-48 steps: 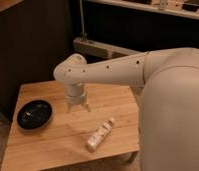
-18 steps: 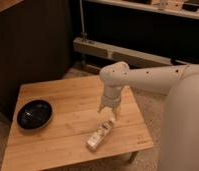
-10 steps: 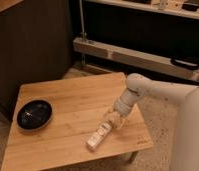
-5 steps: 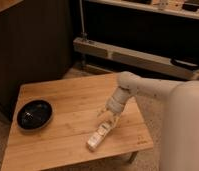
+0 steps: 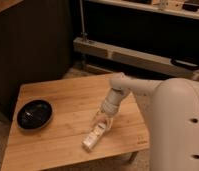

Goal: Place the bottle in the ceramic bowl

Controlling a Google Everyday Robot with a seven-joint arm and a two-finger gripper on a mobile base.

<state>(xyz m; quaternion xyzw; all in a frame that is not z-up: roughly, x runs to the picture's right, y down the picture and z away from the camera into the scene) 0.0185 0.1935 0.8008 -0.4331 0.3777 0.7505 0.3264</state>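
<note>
Fingers (image 5: 96, 118) of my gripper (image 5: 102, 121) stand wide at the cap end of the bottle (image 5: 93, 138), which lies on the bench (image 5: 58, 145); ceramic bowl (image 5: 34, 114) well apart.

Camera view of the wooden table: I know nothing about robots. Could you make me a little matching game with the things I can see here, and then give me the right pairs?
Things:
1. bottle
2. ceramic bowl
3. claw
4. table

Descriptions:
A. glossy black, standing empty towards the left of the picture
B. pale wood, bearing the other things
C. whitish, lying on its side right of the table's middle
D. open, down at the end of the bottle that lies farther from the camera

Pairs: 1-C, 2-A, 3-D, 4-B
</note>
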